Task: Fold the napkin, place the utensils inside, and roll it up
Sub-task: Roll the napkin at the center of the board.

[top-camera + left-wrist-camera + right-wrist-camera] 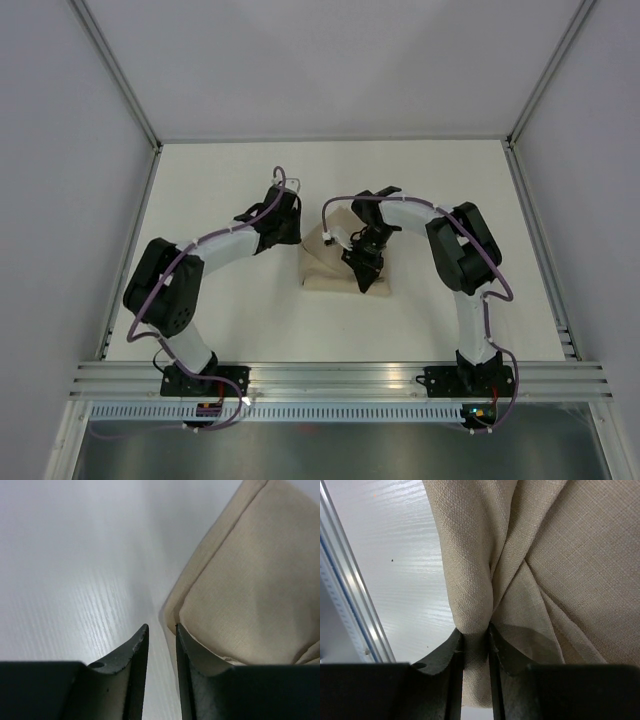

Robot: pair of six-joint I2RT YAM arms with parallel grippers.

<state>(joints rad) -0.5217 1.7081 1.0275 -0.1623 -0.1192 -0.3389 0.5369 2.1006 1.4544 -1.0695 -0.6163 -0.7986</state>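
Roughly in the middle of the white table [230,320], the napkin [325,275] lies as a folded beige bundle between the two arms. The top view shows it bunched up, with its lower edge spread on the table and its upper part lying under the right arm's wrist.

The right gripper [475,640] comes down onto the napkin's right half. Its jaws are pinching a gathered ridge of the cloth [560,555], which runs up from between the fingers [447,655] in tight creases. The rest of the fabric fans out to the right of the pinch. To the left of it are bare table and a metal rail [345,605] at the table's edge.

The left gripper [161,640] sits low over the table just beside the napkin's left side. Its jaws stand slightly apart with a narrow gap and nothing between them. A folded corner of the napkin [250,580] lies close against the outer side of one finger [187,650], with layered edges showing along the fold.
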